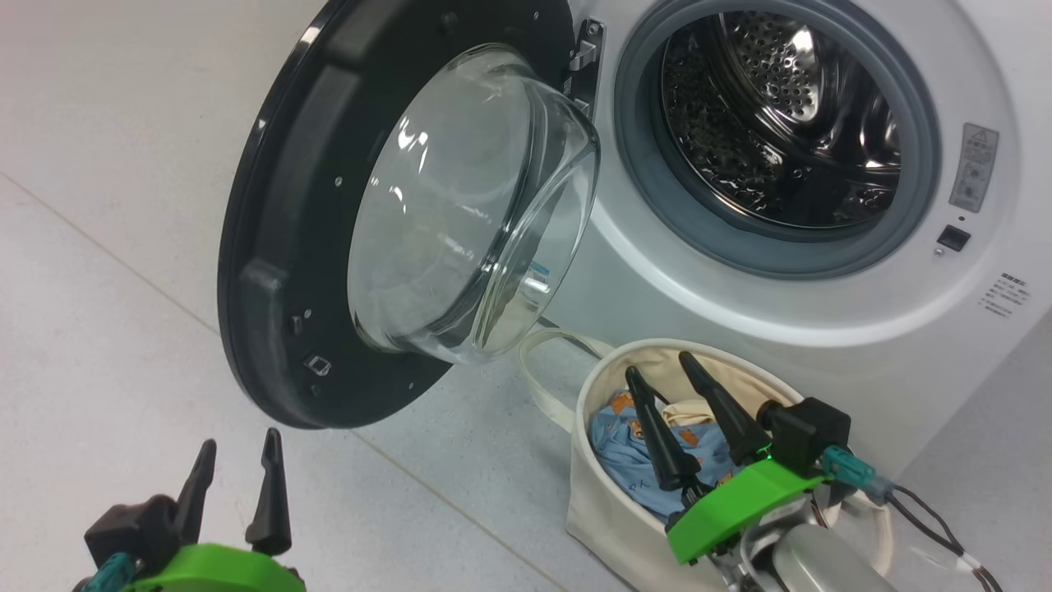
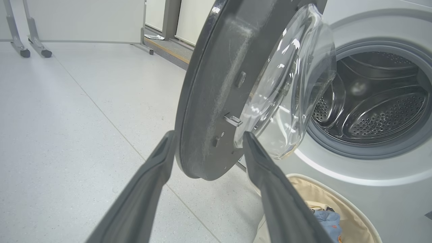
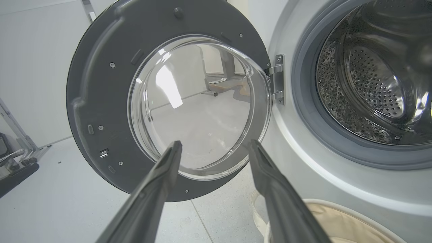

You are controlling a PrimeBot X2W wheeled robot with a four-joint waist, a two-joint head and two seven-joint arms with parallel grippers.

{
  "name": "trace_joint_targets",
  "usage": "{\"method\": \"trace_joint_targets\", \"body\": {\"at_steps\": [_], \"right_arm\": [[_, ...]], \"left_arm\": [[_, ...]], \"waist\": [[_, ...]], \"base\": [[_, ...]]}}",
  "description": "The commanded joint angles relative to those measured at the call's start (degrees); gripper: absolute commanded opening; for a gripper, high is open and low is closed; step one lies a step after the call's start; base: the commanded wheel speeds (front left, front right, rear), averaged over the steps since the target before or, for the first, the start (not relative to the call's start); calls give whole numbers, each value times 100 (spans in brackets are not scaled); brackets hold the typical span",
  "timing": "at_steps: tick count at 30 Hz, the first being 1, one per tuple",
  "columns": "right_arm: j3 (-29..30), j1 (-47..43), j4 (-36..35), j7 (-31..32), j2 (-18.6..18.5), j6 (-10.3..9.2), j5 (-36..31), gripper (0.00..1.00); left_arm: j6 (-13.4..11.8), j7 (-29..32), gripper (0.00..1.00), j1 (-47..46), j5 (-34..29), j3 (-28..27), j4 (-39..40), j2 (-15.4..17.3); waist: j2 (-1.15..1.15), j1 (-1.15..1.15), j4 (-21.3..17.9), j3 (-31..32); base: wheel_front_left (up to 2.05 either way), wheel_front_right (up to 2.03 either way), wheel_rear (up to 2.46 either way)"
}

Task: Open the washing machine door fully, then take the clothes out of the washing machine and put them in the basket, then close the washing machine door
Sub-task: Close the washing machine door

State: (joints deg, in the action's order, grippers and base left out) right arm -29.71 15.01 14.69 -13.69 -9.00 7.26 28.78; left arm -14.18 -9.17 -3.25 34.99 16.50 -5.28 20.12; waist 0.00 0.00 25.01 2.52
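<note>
The washing machine stands with its steel drum bare of clothes. Its round black door with the bulging glass bowl hangs swung out to the left. The cream basket sits on the floor in front of the machine, and the light blue clothes lie inside it. My right gripper is open above the basket, holding nothing. My left gripper is open at the lower left, near the door's lower rim, apart from it.
Pale speckled floor spreads to the left of the door. In the left wrist view, wheeled metal stand legs and a partition base stand far back. One loop handle of the basket hangs toward the door.
</note>
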Motion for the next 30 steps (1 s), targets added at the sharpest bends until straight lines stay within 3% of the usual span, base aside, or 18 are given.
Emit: {"method": "trace_joint_targets", "body": {"at_steps": [1,19,20,21,26,30], "right_arm": [[-78,138,-167,-65,10,23,40,100],[-279,296,-104,-100,-34,23,119,100],[-281,297,-97,-102,-34,23,124,100],[-279,293,-90,-104,-33,23,129,100],[-226,246,-67,-113,-23,23,134,100],[-165,173,-68,-120,9,23,124,100]], "left_arm": [[-51,16,100,-155,42,-258,230,152],[-181,27,100,-6,117,-341,454,223],[-157,20,58,-13,133,-344,479,229],[-138,7,0,-20,153,-358,508,236],[-33,89,0,-170,594,-689,702,238],[136,337,0,-535,1540,-1364,653,171]], "waist": [[0,0,1,-3],[0,0,69,-45],[0,0,67,-42],[0,0,64,-36],[0,0,32,17],[0,0,-11,81]], "base": [[0,0,0],[0,0,0],[0,0,0],[0,0,0],[0,0,0],[0,0,0]]}}
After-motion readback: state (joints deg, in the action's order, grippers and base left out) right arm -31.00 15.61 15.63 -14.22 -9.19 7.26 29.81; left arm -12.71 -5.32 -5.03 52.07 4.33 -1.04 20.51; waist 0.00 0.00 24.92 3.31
